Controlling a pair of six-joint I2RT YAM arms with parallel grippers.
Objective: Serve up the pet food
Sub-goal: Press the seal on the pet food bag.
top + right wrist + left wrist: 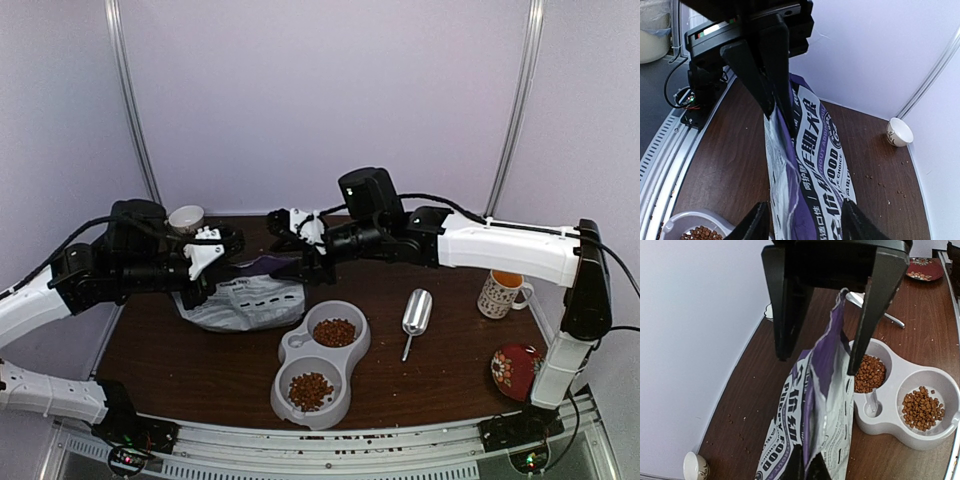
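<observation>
The purple and white pet food bag [245, 300] lies at the back left of the table, its top edge lifted. It also shows in the left wrist view [810, 405] and the right wrist view [815, 150]. My left gripper [228, 262] [812, 460] is shut on the bag's one end. My right gripper [305, 265] [807, 222] is open, its jaws wide apart on either side of the bag's other end. Reddish-brown kibble [334, 332] [870, 373] fills both cups of the grey double bowl [300, 345] [885, 420].
A metal scoop [416, 312] lies right of the bowl. A patterned mug [500, 292] and a red plate [517, 368] stand at the right. A small white cup [186, 217] [899, 132] sits at the back left. Loose crumbs dot the table.
</observation>
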